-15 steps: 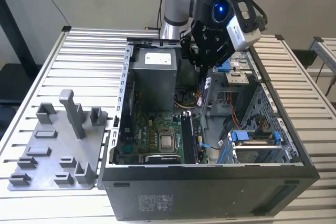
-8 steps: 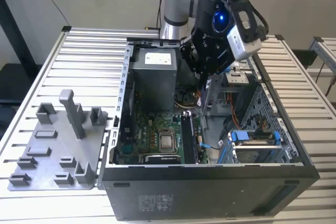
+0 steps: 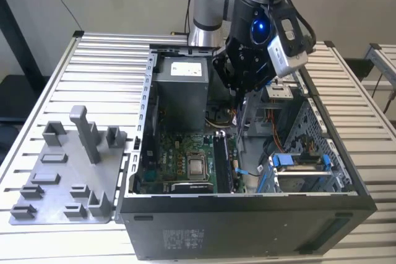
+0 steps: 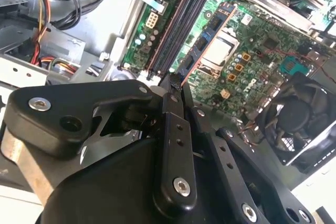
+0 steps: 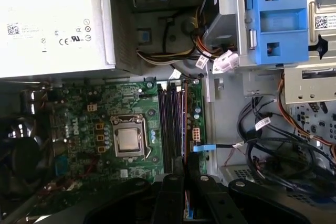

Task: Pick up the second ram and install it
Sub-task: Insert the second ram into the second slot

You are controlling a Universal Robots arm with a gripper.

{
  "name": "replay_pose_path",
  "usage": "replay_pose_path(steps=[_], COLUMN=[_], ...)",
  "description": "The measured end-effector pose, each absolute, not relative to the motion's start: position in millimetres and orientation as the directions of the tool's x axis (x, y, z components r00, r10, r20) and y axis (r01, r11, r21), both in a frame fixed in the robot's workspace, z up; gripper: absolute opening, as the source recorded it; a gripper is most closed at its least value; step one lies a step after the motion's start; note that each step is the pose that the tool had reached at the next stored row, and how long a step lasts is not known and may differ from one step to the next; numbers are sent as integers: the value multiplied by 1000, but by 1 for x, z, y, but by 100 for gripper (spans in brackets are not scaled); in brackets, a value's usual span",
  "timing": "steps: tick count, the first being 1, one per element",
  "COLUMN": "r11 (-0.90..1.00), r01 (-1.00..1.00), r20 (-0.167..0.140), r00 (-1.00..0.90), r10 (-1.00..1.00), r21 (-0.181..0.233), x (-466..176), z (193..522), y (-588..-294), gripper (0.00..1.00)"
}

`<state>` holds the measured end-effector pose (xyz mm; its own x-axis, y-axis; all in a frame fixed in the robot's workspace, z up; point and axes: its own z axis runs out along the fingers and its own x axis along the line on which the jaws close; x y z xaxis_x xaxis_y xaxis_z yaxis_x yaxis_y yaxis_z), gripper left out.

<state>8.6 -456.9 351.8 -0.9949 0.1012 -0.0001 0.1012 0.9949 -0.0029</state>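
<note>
Soft, even light from above left the ribbed tabletop (image 3: 55, 72) bright, with only faint shadows. Inside the computer case (image 3: 247, 233) it was dimmer, the walls shading the motherboard (image 3: 185, 162). In the first wrist view the power supply (image 5: 52, 24) glared pale and the fan (image 5: 21, 156) sank into shadow. In the second wrist view the gripper (image 4: 172, 80) was a black mass with glinting screws.

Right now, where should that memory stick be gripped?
Probably where the tool holds it now: pinch the two flat faces at the middle of one long edge of the second ram, coming in across its length. It's thin and flat, so its short ends and other long edge stay free.
</note>
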Motion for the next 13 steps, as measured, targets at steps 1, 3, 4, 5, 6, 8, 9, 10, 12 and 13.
replay_pose_path(steps=[1,3,4,5,6,8,9,10,12,13], r11=[995,995,995,995,995,995,995,995,996,996], r01=[100,100,100,100,100,99,100,99,93,90], r20=[0,0,0,0,0,0,0,0,0,0], r00=[-995,-995,-995,-995,-995,-995,-995,-995,-996,-996], r10=[100,100,100,100,100,99,100,99,93,90], r21=[-2,-2,-2,-2,-2,-2,-2,-2,-2,-2], x=[9,9,9,9,9,9,9,9,9,9], z=[352,351,351,351,351,350,350,349,348,347], y=[-457,-457,-457,-457,-457,-457,-457,-457,-457,-457], gripper=[14,14,14,14,14,14,14,14,14,14])
